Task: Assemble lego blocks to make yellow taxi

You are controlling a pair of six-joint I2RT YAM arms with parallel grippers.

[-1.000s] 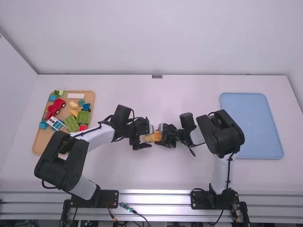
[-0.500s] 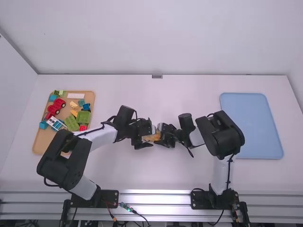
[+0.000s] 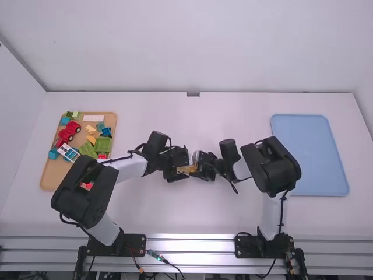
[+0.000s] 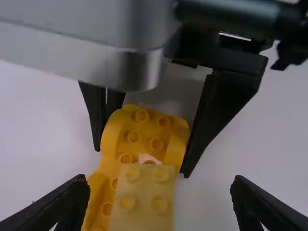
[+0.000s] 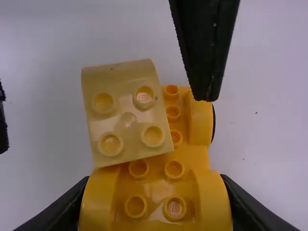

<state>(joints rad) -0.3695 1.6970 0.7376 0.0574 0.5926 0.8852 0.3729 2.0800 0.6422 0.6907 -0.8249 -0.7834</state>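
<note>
The base (image 5: 154,192) is glossy yellow plastic, studded on top, its curved side pieces bulging. A smooth, paler yellow block (image 5: 127,120) with four round studs and one rolled edge sits askew at the base's end; whether it is pressed on, I can't tell. The right gripper (image 3: 200,167) pinches the base by its sides. The left gripper (image 3: 184,167) has its fingers spread wide around the block, touching neither side. Left of the base, a tan tray (image 3: 51,178) holds red, green, blue, yellow and white pieces; right of it lies a flat blue tray (image 3: 312,151).
</note>
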